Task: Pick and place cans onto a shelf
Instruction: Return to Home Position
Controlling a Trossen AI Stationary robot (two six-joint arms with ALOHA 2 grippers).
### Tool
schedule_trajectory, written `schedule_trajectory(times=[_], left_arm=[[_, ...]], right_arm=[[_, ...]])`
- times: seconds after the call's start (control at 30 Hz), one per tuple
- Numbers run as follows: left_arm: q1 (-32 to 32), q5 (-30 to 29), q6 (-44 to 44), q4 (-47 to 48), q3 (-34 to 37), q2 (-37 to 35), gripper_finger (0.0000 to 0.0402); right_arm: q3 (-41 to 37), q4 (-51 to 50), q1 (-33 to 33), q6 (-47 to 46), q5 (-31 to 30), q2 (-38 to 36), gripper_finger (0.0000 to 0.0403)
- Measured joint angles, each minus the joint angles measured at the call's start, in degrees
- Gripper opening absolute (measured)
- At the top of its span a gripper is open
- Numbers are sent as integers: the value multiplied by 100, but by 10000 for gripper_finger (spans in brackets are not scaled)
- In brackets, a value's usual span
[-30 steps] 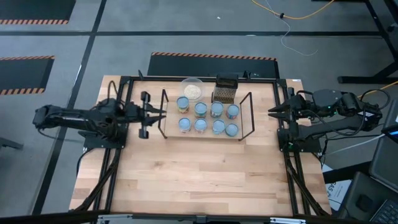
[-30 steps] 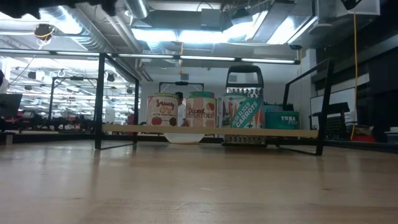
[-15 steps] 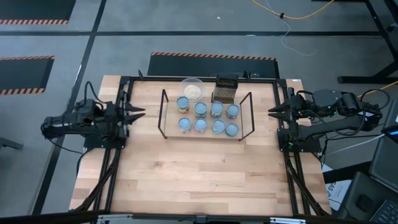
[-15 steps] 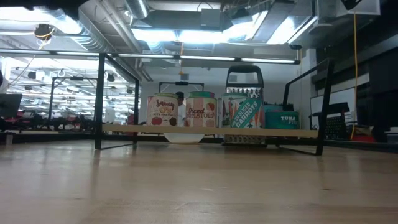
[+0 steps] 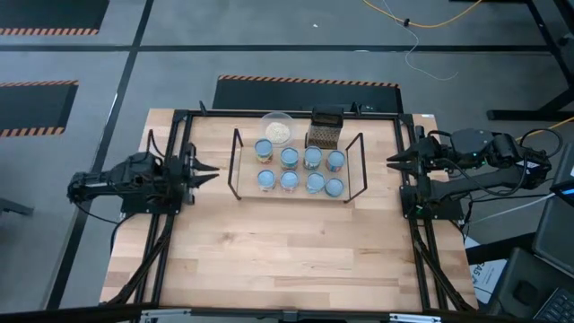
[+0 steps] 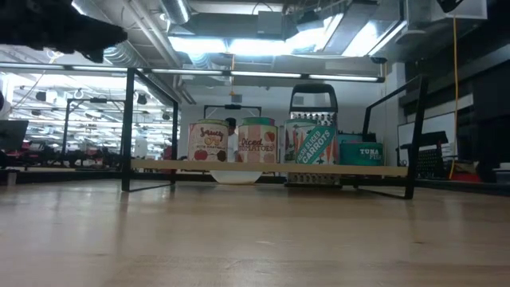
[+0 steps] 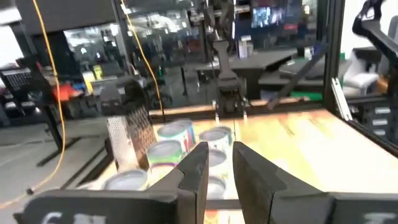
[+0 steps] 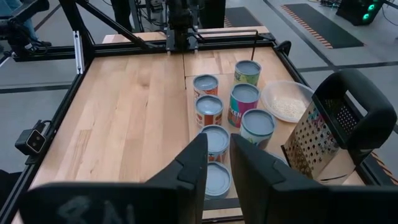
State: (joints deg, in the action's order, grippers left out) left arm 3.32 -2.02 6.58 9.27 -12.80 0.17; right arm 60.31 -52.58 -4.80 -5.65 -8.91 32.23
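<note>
Looks done on the table (image 5: 269, 251): counted on the shelf (image 5: 350, 172), eight cans (image 5: 289, 158) in two rows of four, hence nothing to carry. Well clear of them at opposite table edges, pointing inward, likely keeping the shelf unobstructed: left gripper (image 5: 212, 170), still moving, and right gripper (image 5: 390, 161), parked, both with fingers a slim gap apart, empty.
</note>
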Motion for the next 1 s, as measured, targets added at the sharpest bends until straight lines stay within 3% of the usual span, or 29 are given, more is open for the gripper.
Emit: schedule_trajectory(times=[0.3,0.63,0.77,1.0], left_arm=[[3,18,1,-1410,1218,-3,66],[1,3,-46,-1232,1233,-3,66],[1,4,-209,-1090,1233,-5,66],[1,2,-256,-994,1233,2,66]], right_arm=[[0,-2,0,13,-2,0,72],[-17,34,0,-60,-8,-2,72],[-492,689,0,-146,-7,-125,72],[-2083,2780,0,135,-7,-445,72]])
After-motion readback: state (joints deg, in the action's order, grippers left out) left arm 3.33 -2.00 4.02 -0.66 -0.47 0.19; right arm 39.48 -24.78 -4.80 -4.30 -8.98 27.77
